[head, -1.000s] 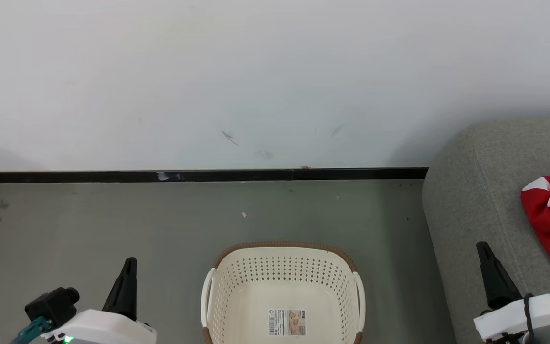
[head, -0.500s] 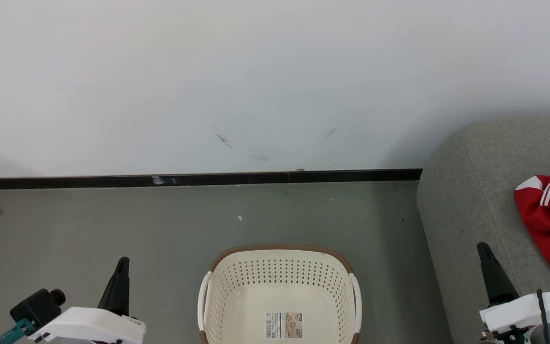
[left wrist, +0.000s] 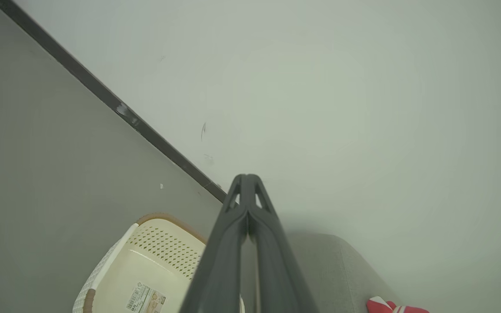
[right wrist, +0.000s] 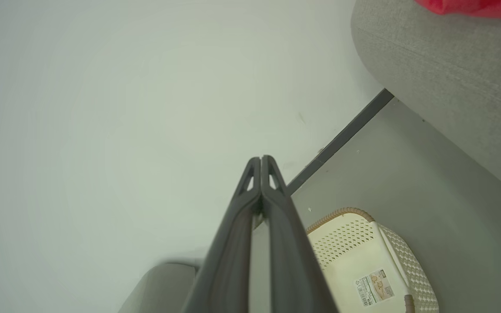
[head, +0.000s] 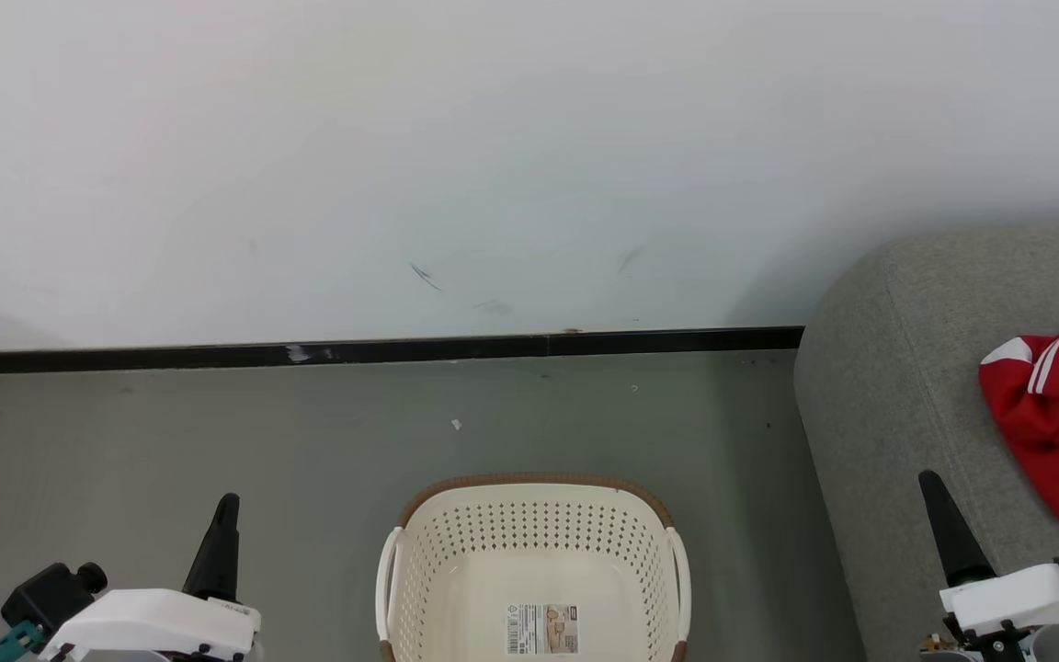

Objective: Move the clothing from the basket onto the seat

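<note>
basket (head: pixel 529 480): sitting on the floor (head: pixel 171 432), left of the seat (head: pixel 897 368).
clothing (head: pixel 1049 414): lying on the seat, well apart from the basket.
barcode label (head: pixel 543 629): lying in the basket, on its bottom.
baseboard (head: pixel 401 349): running behind the basket, between floor and wall (head: pixel 493 138).

The basket (head: pixel 415 570) looked like smooth cream plastic with perforated walls and a brown woven-look rim (head: pixel 529 480), with a printed paper label (head: pixel 541 629) stuck inside. The seat (head: pixel 897 386) was coarse, matt grey cloth, and the clothing (head: pixel 1049 432) was soft red fabric with white stripes. The floor (head: pixel 217 432) was matt grey and the wall (head: pixel 493 138) was smooth, pale and lightly scuffed.
</note>
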